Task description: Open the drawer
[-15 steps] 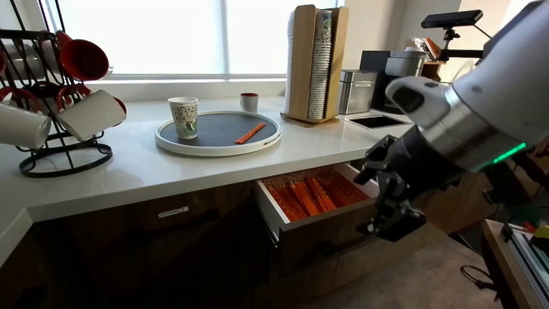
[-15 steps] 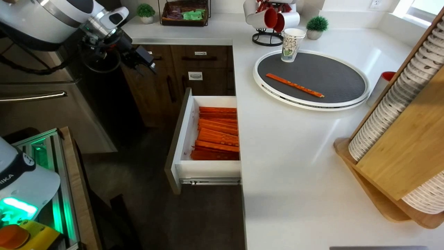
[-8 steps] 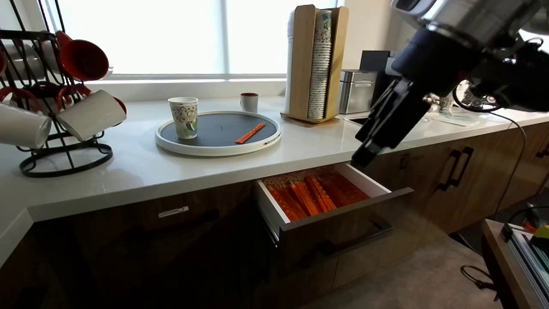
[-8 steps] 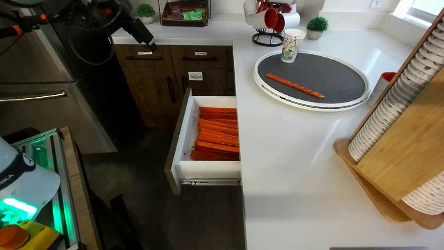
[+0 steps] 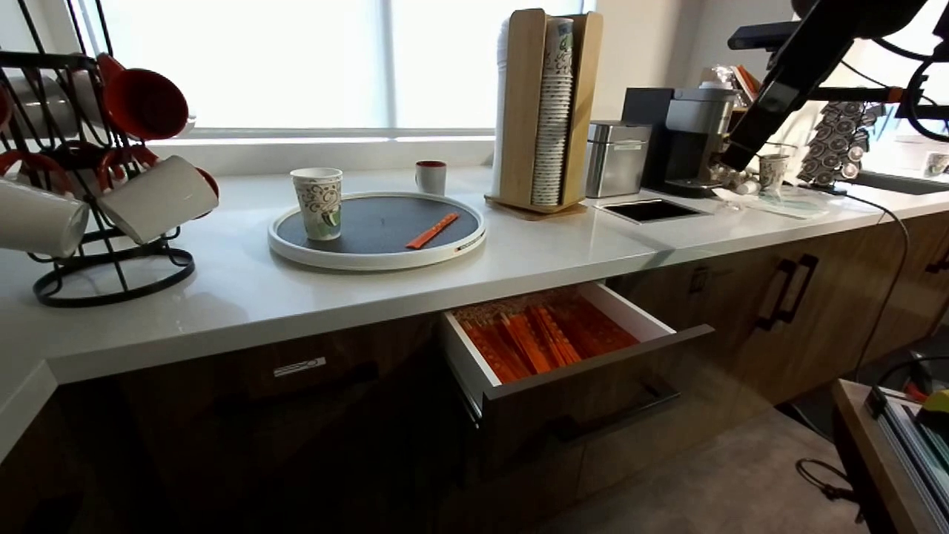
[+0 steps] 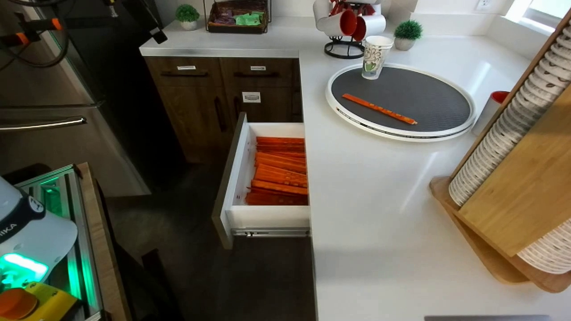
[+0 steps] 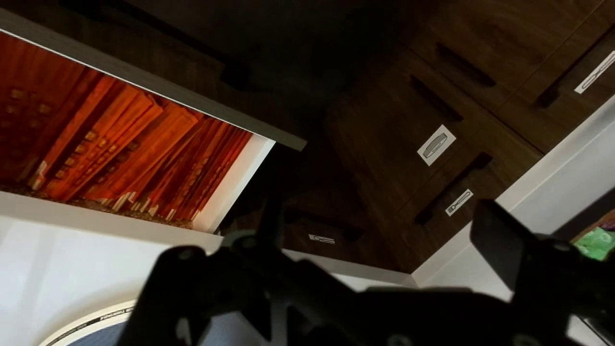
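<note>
The drawer (image 5: pixel 586 386) stands pulled out from under the white counter. It has a dark wood-grain front, pale inner walls and a dark bar handle low on the front. Many orange-red paper packets lie in it. It also shows open in an exterior view (image 6: pixel 267 218) and at the upper left of the wrist view (image 7: pixel 158 101). My gripper (image 7: pixel 387 226) is open, its two dark fingers wide apart with nothing between them. In both exterior views the gripper (image 5: pixel 741 144) (image 6: pixel 158 35) is high above counter level and apart from the drawer. The arm is partly cut off.
On the counter (image 5: pixel 245 311) stand a round tray (image 5: pixel 378 261) with a paper cup (image 5: pixel 319 204) and an orange packet, a wooden cup dispenser (image 5: pixel 519 111), a mug rack (image 5: pixel 111 274) and a coffee machine (image 5: pixel 689 141). Closed cabinets (image 6: pixel 192 116) and a steel fridge (image 6: pixel 58 147) stand nearby.
My gripper has risen from beside the drawer front's end, turned, and moved up and away from the drawer. The drawer stays pulled out and has not moved.
</note>
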Tool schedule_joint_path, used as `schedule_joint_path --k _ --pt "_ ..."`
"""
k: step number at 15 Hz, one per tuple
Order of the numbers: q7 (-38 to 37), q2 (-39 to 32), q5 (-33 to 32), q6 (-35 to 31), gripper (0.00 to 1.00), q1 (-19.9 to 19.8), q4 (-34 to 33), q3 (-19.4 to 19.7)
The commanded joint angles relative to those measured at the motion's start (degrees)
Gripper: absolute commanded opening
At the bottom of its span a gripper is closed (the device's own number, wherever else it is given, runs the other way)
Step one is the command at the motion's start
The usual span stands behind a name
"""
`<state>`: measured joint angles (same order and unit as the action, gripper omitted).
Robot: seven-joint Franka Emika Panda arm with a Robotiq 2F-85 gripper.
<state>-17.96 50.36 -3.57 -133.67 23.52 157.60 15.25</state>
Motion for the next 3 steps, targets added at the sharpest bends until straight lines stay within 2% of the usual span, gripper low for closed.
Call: schedule_joint_path --k 1,3 --pt "5.0 -0.5 6.8 0.0 1.0 -6.2 0.4 -5.8" --pt "4.9 -0.5 6.9 0.0 1.0 -6.2 0.7 -6.0"
